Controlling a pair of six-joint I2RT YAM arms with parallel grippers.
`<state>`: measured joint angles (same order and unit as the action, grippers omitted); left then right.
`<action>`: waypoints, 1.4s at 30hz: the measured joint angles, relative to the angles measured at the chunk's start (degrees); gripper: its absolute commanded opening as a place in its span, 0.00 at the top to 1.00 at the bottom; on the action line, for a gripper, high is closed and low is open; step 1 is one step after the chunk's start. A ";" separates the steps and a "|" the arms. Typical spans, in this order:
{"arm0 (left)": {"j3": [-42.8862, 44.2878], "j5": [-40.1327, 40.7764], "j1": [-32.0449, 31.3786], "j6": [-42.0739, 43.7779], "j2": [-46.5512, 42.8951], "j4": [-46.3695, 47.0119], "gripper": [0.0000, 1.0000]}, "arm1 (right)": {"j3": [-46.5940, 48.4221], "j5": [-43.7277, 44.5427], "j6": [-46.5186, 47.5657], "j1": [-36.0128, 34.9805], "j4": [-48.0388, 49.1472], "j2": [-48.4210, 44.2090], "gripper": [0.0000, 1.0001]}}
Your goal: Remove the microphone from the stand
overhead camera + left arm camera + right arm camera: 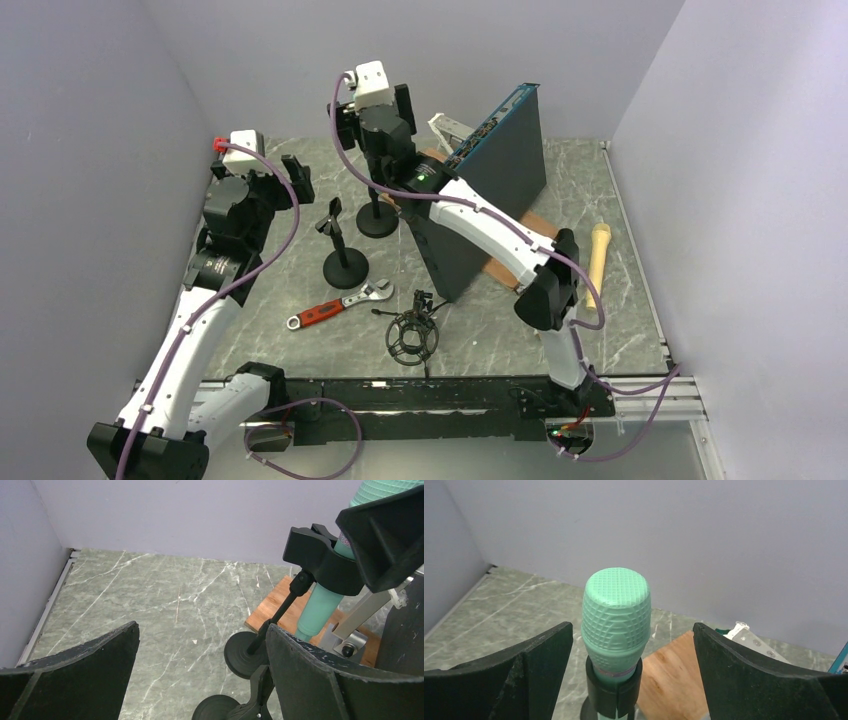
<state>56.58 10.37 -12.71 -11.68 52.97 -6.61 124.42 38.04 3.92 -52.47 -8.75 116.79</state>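
Note:
A mint-green microphone [616, 615] stands upright in the black clip [614, 690] of the far stand [377, 218]. Its body also shows in the left wrist view [320, 605], with the clip [320, 562] and the round base [243, 655]. My right gripper [632, 627] is open, one finger on each side of the microphone's head and apart from it; in the top view [375, 118] it hides the microphone. My left gripper [202, 627] is open and empty, left of both stands [290, 180].
A second, empty stand [343, 262] is in front of the far one. A red-handled wrench [335, 305] and a black shock mount [412, 335] lie near the front. A dark upright panel [495, 190] on a wooden board [530, 225] stands right of the stands. A beige stick [597, 262] lies far right.

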 measured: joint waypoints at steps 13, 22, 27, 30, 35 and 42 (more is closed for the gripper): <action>0.00 0.00 0.35 0.48 0.02 -0.02 0.01 | 6.91 -0.79 0.22 1.57 -0.04 7.37 0.40; 0.00 -3.74 2.84 0.13 0.70 0.61 0.01 | 2.64 -12.11 -1.46 4.92 -0.28 4.44 0.96; -0.44 -11.32 4.94 -1.20 1.66 3.61 0.01 | -0.94 -25.86 -1.86 8.17 -2.01 0.98 1.00; -1.09 -16.48 5.68 -1.75 1.77 5.81 0.01 | -2.67 -36.44 -2.84 11.63 -2.12 -0.50 1.00; -2.29 -24.72 6.05 -2.19 1.73 10.14 0.01 | -4.20 -51.54 -3.02 16.94 -3.08 -2.10 1.00; -4.42 -35.65 6.69 -4.15 2.80 16.94 0.01 | -4.17 -64.72 1.14 17.29 -4.33 -2.21 1.00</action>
<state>52.16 -25.28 -6.02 -15.84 55.77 10.33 120.25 -26.68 5.06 -35.18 -13.08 114.59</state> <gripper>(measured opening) 0.994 0.506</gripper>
